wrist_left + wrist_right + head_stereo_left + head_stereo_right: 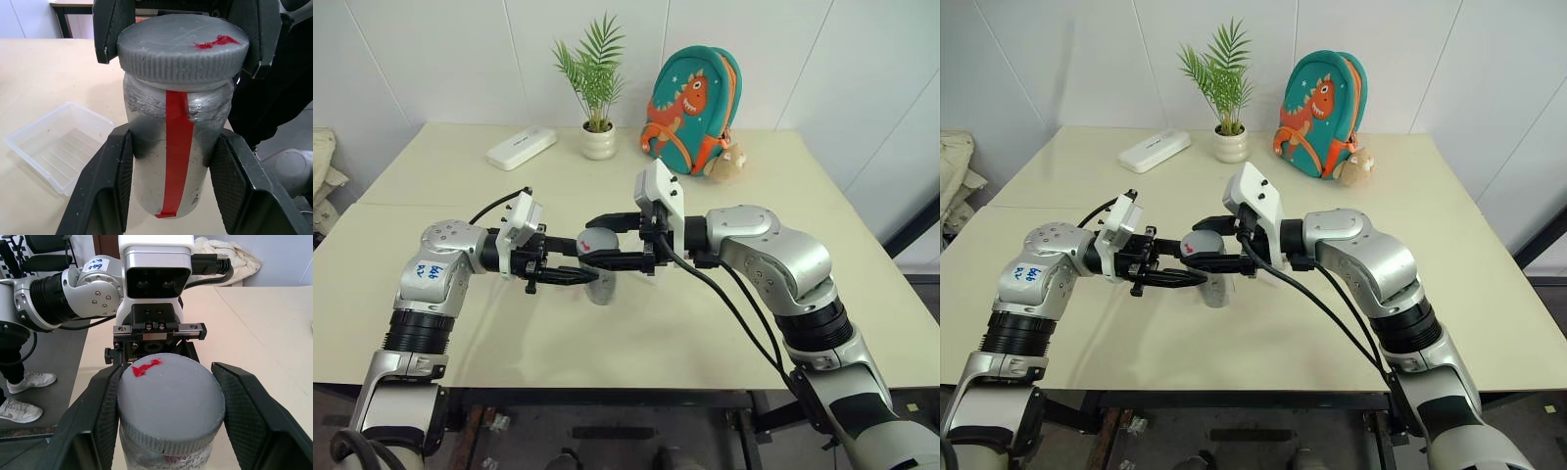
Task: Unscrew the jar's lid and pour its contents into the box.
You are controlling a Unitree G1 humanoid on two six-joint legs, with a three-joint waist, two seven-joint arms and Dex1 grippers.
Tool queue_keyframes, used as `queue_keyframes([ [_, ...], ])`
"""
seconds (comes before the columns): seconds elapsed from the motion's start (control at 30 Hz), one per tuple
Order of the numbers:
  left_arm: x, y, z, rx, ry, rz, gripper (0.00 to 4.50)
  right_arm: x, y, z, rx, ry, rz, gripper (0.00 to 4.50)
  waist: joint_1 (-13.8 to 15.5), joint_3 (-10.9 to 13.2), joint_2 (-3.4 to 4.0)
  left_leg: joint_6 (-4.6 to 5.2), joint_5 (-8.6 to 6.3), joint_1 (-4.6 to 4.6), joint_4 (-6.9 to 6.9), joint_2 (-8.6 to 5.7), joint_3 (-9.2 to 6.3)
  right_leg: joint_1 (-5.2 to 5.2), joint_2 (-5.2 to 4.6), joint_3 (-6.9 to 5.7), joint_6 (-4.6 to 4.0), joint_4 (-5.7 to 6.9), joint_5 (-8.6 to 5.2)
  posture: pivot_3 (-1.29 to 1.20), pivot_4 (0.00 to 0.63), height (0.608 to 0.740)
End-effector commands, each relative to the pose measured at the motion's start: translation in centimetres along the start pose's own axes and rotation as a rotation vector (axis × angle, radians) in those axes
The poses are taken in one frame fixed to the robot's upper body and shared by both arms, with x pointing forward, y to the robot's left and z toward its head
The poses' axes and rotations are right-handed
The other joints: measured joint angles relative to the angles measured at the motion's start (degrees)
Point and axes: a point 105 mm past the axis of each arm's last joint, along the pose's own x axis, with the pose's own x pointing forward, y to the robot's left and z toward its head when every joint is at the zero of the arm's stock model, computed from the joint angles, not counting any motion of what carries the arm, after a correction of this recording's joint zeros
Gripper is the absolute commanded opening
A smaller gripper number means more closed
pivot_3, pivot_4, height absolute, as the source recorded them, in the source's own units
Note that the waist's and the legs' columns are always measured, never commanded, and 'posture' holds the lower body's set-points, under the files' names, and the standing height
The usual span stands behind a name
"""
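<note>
A: Where is our small silvery-grey round jar (171, 161) with the red stripe?

B: We hold it up above the near middle of the cream tabletop (724, 323). It stands upright, long side up and down, top pointing up.

A: And our fingers?

B: Our left gripper (171, 196) pinches the jar's body. Our right gripper (166, 406) pinches the round grey ridged lid (168, 399) with its red mark.

A: How many?

B: One jar, one lid, and one shallow clear plastic box (61, 144) on the tabletop.
</note>
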Motion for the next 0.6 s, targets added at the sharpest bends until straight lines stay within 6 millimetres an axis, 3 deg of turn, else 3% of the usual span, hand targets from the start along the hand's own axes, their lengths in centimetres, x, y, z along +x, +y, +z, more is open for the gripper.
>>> queue_keyframes([
  [0.03,0.6,-1.8,-3.3,-0.105,0.083,-0.09,1.87,-3.0,-1.0,6.9,-0.25,-0.199,-0.108,2.54,0.0,0.0,0.0,0.0,0.0,0.0,0.0,0.0,0.0,0.0,0.0,0.0,0.0,0.0,0.0,0.0,0.15,0.74],
  [0.6,0.0,-1.0,-3.4,-0.08,0.099,-0.119,1.87,-3.2,0.1,6.9,-0.258,-0.228,-0.007,2.54,0.04,0.12,0.25,0.0,0.0,0.02,0.02,-0.03,0.05,0.01,-0.02,0.05,0.01,0.0,0.0,0.0,0.15,0.74],
])
